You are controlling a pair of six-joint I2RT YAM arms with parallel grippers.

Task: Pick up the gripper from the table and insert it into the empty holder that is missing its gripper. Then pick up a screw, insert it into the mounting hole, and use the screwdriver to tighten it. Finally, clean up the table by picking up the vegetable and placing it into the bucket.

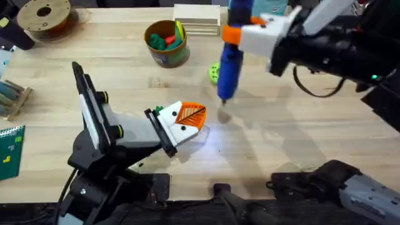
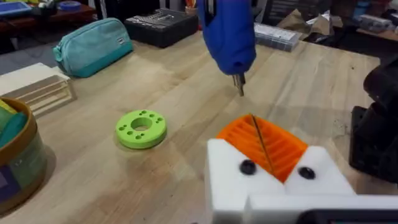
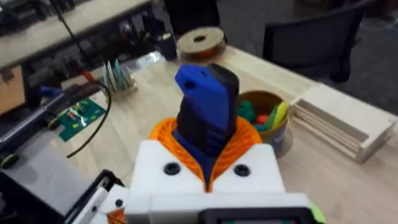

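No readable writing anywhere; the right gripper [image 3: 208,168] clamps the blue pen-shaped electric screwdriver [image 1: 232,53] upright, while the left gripper's [image 2: 264,149] orange pads sit pressed together.

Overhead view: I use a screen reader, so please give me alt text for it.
The right gripper holds the blue screwdriver upright, bit down, above the wooden table. The left gripper, orange pads shut, rests nearby; the bucket sits behind.
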